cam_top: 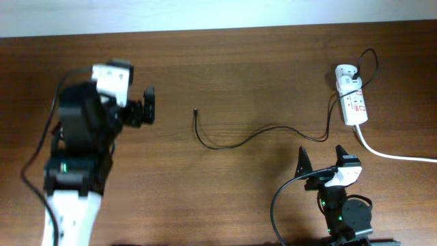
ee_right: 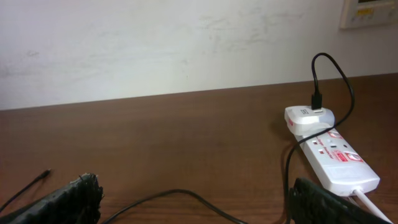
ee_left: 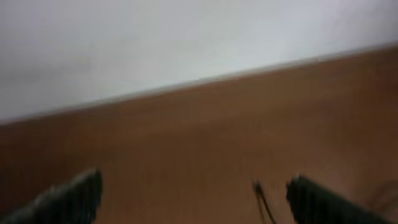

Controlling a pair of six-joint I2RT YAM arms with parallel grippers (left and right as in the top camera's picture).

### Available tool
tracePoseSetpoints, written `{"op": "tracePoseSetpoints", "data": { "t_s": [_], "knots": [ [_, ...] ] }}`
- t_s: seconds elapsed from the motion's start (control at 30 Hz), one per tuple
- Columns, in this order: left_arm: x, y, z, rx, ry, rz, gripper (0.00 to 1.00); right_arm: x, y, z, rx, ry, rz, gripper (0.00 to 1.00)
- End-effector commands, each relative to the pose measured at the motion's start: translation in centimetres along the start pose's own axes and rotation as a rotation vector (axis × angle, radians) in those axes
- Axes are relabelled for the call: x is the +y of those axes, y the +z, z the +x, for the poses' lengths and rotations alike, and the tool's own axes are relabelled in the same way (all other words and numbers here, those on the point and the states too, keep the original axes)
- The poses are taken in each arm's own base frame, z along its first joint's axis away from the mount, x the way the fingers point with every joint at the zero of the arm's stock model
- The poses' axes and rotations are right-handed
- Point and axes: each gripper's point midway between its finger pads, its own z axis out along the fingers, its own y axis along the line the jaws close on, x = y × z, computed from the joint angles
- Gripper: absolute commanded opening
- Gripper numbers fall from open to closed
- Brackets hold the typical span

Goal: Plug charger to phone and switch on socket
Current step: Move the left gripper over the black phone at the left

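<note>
Both grippers empty, jaws wide apart: left gripper (cam_top: 148, 106) mid-left of the overhead frame, right gripper (cam_top: 321, 157) bottom right. Charger cable (cam_top: 225, 145) lies loose across centre, its plug tip (cam_top: 195, 111) just left of middle. The other end runs to the adapter (cam_top: 347, 72) on the power strip (cam_top: 356, 107), upper right. Cable looks thin, limp and light, so pinch just behind the tip. Phone not in view. Left wrist view is blurry; the tip is probably lower right there.
</note>
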Motion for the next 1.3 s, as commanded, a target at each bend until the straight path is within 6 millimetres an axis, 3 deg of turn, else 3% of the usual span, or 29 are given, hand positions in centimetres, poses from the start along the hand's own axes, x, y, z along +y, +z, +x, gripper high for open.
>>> {"op": "tracePoseSetpoints", "data": {
  "t_s": [0.0,0.17,0.4,0.63,0.87,1.03,1.2,1.27],
  "knots": [
    [0.1,2.3,-2.1,0.079,0.001,0.045,0.99,-0.2,0.0,0.3,0.005,-0.007,0.006,0.99],
    [-1.1,3.9,-1.4,0.274,-0.035,0.146,0.99,-0.2,0.0,0.3,0.005,-0.007,0.006,0.99],
    [-1.1,4.6,-1.3,0.280,-0.044,0.158,0.99,-0.2,0.0,0.3,0.005,-0.007,0.006,0.99],
    [4.5,8.7,4.0,0.443,-0.376,0.018,0.97,-0.2,0.0,0.3,0.005,-0.007,0.006,0.99],
    [11.3,9.3,8.3,0.531,-0.535,-0.273,0.99,-0.2,0.0,0.3,0.005,-0.007,0.006,0.99],
    [13.9,10.3,11.7,0.595,-0.639,-0.396,0.99,-0.2,0.0,0.3,0.005,-0.007,0.006,0.99],
    [18.1,9.5,15.9,0.658,-0.774,-0.482,0.99,-0.2,0.0,0.3,0.005,-0.007,0.006,0.99],
    [18.8,9.3,17.4,0.692,-0.814,-0.505,0.99,-0.2,0.0,0.3,0.005,-0.007,0.006,0.99]
  ]
}}
